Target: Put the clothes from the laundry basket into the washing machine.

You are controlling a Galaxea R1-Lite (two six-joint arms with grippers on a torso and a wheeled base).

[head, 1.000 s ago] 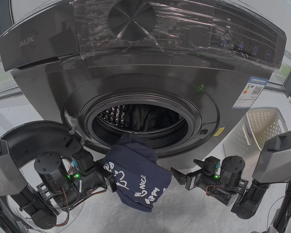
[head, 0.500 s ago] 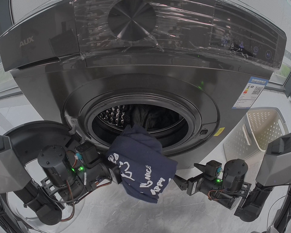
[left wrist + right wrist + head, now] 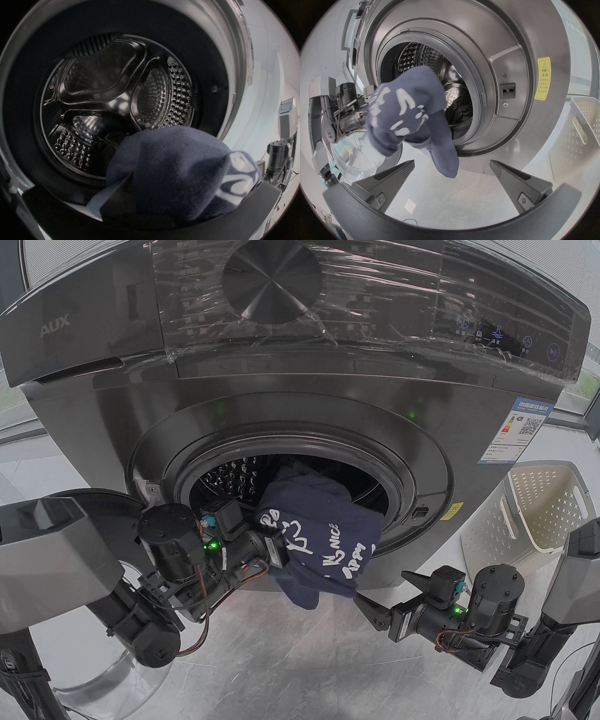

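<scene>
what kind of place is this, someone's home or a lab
Probably a laundry area, maybe a test setup more than a lived-in home: a front-loading washing machine with plastic film over its top panel, a white laundry basket beside it, and a navy garment at the drum opening.

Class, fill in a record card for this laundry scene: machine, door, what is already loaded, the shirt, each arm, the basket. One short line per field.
Machine: grey front-loading washing machine
Hatch: door open, swung to the robot's left
Already loaded: dark clothes inside the drum
In transit: navy shirt with white print, at the drum's mouth, tail hanging outside
Left arm: left gripper holding the navy shirt
Right arm: right gripper open, empty, low before the machine
Source: white laundry basket on the floor, on the robot's right
</scene>
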